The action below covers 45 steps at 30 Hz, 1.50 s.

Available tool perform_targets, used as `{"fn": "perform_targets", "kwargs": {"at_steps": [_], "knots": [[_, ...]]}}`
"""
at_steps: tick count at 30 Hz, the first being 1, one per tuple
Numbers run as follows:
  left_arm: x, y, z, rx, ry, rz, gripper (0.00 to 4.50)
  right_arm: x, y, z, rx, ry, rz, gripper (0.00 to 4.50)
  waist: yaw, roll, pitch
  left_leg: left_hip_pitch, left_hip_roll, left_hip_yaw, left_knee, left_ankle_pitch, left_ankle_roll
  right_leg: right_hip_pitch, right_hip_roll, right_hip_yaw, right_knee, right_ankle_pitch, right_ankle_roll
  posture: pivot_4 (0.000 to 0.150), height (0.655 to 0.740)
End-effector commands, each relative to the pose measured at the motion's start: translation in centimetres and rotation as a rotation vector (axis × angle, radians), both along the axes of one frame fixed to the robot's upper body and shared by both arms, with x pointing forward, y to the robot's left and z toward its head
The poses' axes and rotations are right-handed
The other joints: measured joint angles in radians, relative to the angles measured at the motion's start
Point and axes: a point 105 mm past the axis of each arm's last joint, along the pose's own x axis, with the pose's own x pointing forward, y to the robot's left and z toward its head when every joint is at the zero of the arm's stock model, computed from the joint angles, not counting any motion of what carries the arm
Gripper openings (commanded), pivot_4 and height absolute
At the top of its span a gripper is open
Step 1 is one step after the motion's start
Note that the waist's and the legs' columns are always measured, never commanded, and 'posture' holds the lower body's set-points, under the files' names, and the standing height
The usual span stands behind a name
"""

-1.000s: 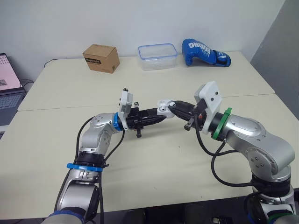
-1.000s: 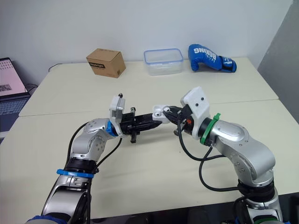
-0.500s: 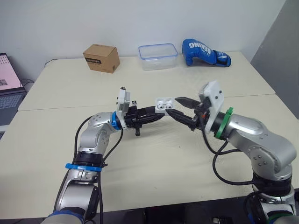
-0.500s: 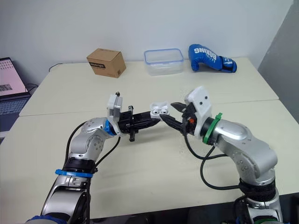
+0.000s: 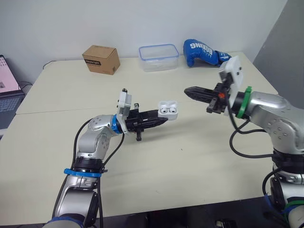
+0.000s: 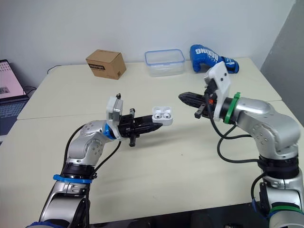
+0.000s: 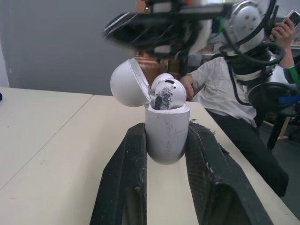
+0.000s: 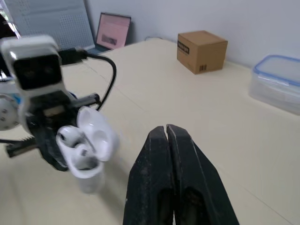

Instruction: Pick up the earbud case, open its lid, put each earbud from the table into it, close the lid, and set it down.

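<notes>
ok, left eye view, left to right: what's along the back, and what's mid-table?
Back: laptop off the table's left side → cardboard box → clear container → blue boxing glove. Mid-table: left gripper holding the open earbud case → right gripper.

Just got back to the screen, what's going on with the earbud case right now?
The left gripper is shut on the earbud case, holding it above the table with its lid open. Two earbuds sit inside. The right gripper is shut and empty, hovering apart from the case, off to the robot's right of it. The lid is not yet closed and the case is not yet set down.
</notes>
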Motion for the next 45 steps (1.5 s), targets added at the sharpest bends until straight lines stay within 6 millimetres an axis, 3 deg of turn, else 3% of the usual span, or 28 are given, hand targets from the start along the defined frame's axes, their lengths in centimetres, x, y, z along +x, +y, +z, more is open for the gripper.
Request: {"fn": "perform_targets", "kwargs": {"at_steps": [1,5,14,25,45], "knots": [[-0.5,0.2,1.3,-0.019,-0.043,-0.007,0.79,1.1,0.9,0.2,-0.068,-0.069,0.037,0.03,0.0,0.0,0.0,0.0,0.0,0.0,0.0,0.0,0.0,0.0,0.0,0.0,0.0,0.0,0.0,0.15,0.7307],[-0.8,0.2,1.2,-0.022,-0.034,-0.01,0.79,1.9,2.7,-1.4,-0.143,-0.063,0.128,0.03,-0.002,0.0,0.0,0.0,0.0,0.0,0.0,0.0,0.0,0.0,0.0,0.0,0.0,0.0,0.0,0.15,0.7307],[-1.3,0.7,0.7,-0.019,-0.009,0.015,0.79,0.7,4.8,-1.6,-0.152,-0.073,0.265,0.03,-0.003,0.0,0.0,-0.001,0.0,-0.001,0.0,0.0,0.0,0.0,-0.001,0.0,0.0,0.0,0.0,0.15,0.7307],[-1.2,0.5,0.3,-0.012,0.0,0.015,0.79,-0.6,4.9,-0.3,-0.114,-0.12,0.294,0.03,0.002,0.0,0.0,-0.001,0.0,-0.001,0.0,0.0,0.0,0.0,-0.001,0.0,0.0,0.0,0.0,0.15,0.7307],[-0.6,0.6,1.1,-0.037,0.014,0.036,0.79,-1.8,4.4,-1.3,-0.155,-0.137,0.308,0.03,0.002,0.0,0.0,-0.001,0.0,-0.001,0.0,0.0,0.0,0.0,-0.001,0.0,0.0,0.0,0.0,0.15,0.7307]]}}
